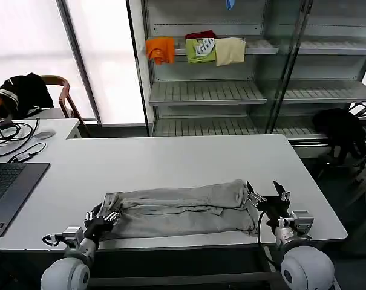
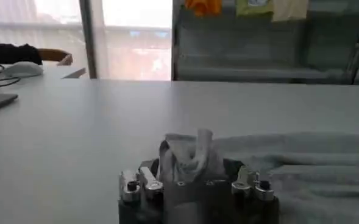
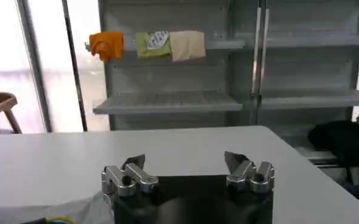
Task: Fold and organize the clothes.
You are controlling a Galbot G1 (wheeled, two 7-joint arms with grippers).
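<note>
Grey T-shirt [image 1: 179,211] folded lengthwise into a band along the table's [image 1: 170,160] near edge, left gripper [image 1: 103,219] pinching one bunched end, right gripper [image 1: 266,194] spread wide and empty beside the other; best to grip there before folding evenly.

The clothes [image 1: 183,211] are 1 light grey T-shirt folded into a long rumpled band, lying flat along the table's near edge, its left end bunched upward
</note>
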